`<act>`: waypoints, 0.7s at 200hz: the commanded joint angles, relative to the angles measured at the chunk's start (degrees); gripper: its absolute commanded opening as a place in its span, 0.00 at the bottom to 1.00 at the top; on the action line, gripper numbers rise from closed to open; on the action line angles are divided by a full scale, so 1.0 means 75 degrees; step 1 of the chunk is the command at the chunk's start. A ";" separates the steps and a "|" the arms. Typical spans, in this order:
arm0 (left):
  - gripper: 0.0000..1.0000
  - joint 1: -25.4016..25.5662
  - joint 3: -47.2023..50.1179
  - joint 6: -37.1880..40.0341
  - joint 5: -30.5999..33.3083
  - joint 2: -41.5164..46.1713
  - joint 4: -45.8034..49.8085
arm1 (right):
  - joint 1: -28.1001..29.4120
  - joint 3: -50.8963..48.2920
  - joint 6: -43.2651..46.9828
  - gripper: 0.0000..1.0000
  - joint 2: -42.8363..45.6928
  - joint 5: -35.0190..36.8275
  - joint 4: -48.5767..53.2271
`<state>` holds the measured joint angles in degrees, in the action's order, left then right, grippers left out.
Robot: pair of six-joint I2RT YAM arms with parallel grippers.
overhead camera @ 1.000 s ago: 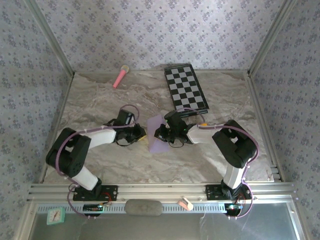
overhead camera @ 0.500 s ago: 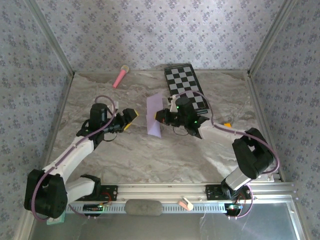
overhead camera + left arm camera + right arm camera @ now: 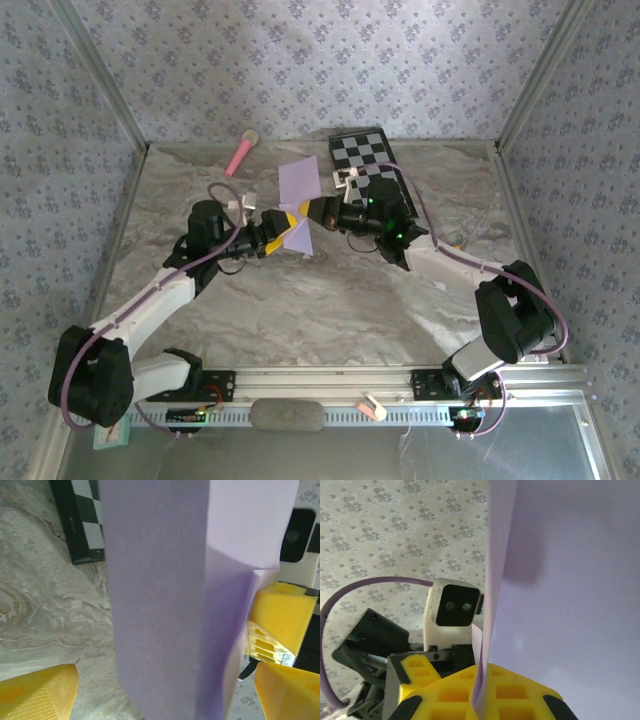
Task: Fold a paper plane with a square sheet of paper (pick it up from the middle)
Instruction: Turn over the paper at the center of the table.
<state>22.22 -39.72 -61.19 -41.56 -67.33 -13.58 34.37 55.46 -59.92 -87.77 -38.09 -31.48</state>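
**1. Surface and room.** I see the desk [image 3: 330, 310] as a marbled beige-grey surface, slightly rumpled along its far edge. Walls [image 3: 300, 60] papered in pale grey with a small floral repeat close it in on three sides. An aluminium rail [image 3: 330, 380] runs along the near edge, with both arm bases bolted to it.

**2. Left side.** A pink stick [image 3: 241, 153] with a rounded pale head lies at the far left of the desk, near the back wall. The left arm [image 3: 150, 300], white shells with black joints and a lilac cable, reaches toward the centre. The left pincer [image 3: 275, 232] stands wide open. In its wrist view the ribbed yellow fingers [image 3: 37, 692] sit at opposite lower corners with the paper between them. I cannot tell whether either one touches it.

**3. Centre.** The square sheet of paper [image 3: 299, 190] is off the desk, held upright in the air between the two pincers. It is thin, matte and pale lilac, with a straight lengthwise crease between two panels.

**4. Right side.** The right pincer [image 3: 318, 212] is closed on the sheet. In its wrist view the paper's edge drops straight into the seam of the moulded yellow fingers [image 3: 440, 695]. Just behind it the black-and-white checkered board [image 3: 372, 165] lies flat, a rigid rectangle near the back wall. The right arm [image 3: 500, 300] bends back to its base.
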 commanded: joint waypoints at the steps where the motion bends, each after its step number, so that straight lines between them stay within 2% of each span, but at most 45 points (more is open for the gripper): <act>1: 0.85 0.0038 -0.0379 -0.0010 -0.0282 -0.0058 -0.0509 | -0.0024 0.0234 -0.0433 0.05 -0.0122 -0.0411 -0.0501; 32: 0.67 0.0049 -0.0383 -0.0010 -0.0347 -0.0023 -0.0724 | -0.0036 0.0164 -0.0468 0.06 -0.0094 -0.0463 -0.0333; 81: 0.47 0.0074 -0.0314 0.0036 -0.0354 0.0013 -0.0909 | -0.0084 0.0049 -0.0479 0.06 -0.0052 -0.0515 -0.0138; 118: 0.23 0.0073 -0.0363 0.0118 -0.0333 -0.0030 -0.0903 | -0.0154 0.0006 -0.0486 0.13 -0.0003 -0.0523 0.0018; 140: 0.15 0.0065 -0.0394 0.0231 -0.0290 -0.0060 -0.0833 | -0.0288 -0.0047 -0.0285 0.20 0.0160 -0.0392 0.0458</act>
<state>22.31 -40.91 -61.01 -42.87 -67.72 -18.22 33.32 55.42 -63.22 -88.18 -40.95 -31.31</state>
